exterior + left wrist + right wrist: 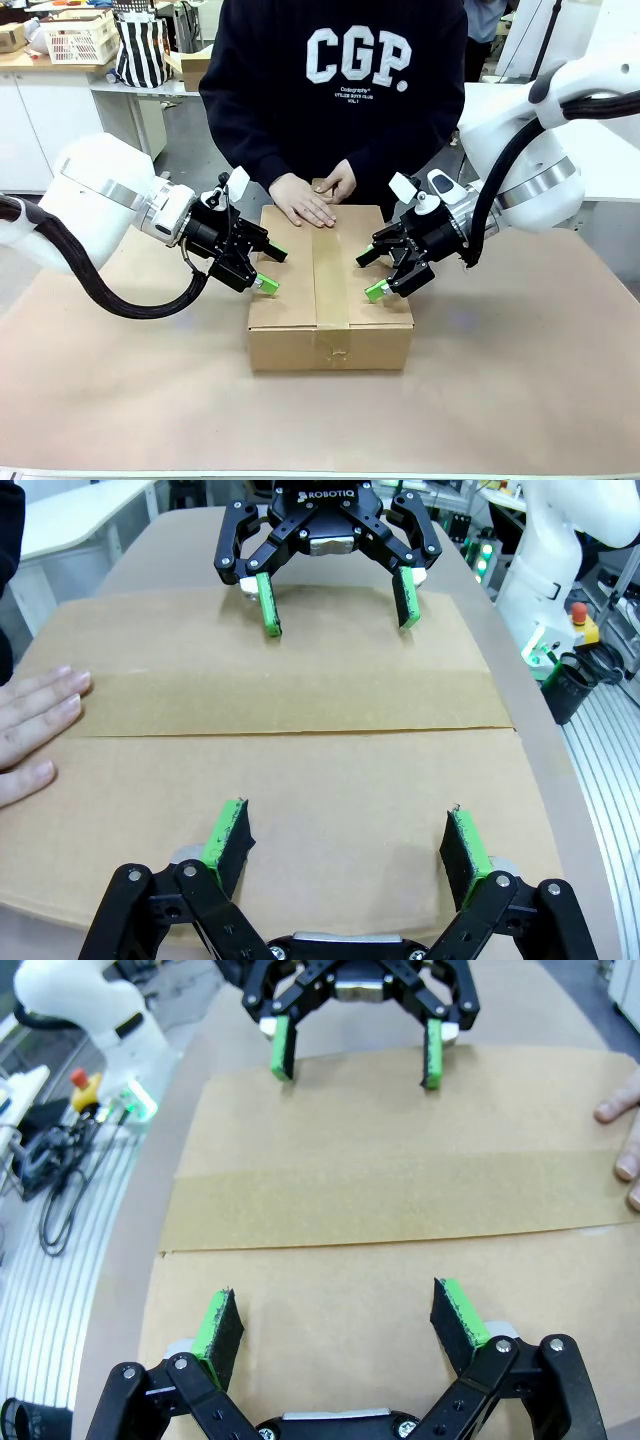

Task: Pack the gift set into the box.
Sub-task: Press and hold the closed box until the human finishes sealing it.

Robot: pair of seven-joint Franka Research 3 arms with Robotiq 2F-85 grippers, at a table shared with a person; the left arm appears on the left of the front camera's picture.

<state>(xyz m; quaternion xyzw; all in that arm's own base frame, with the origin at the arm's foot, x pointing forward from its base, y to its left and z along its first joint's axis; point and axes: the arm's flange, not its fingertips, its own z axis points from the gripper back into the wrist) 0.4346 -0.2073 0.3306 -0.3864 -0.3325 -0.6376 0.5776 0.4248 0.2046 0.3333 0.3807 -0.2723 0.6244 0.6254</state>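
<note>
step: sealing, cardboard box (pixel 330 290) sitting mid-table, flaps shut, tape strip (pixel 329 265) along seam | my left gripper (pixel 268 268) and right gripper (pixel 372 273) both spread wide, holding nothing, pads hovering at opposite box edges | person's hand (pixel 305 203) pressing far end of tape | next: I'm judging packing nearly done, only steadying box needed

The front view looks from the robot's near side across the surface (pixel 520 400) toward the person (pixel 335 90) at the far side, taking in both arms and the whole box (pixel 330 300). Each wrist view sits close above the box top, looking along its own fingers across the taped seam at the opposite gripper. The left wrist view faces right toward the right gripper (pixel 335 600); the right wrist view faces left toward the left gripper (pixel 355 1055). All three views share the box top.
</note>
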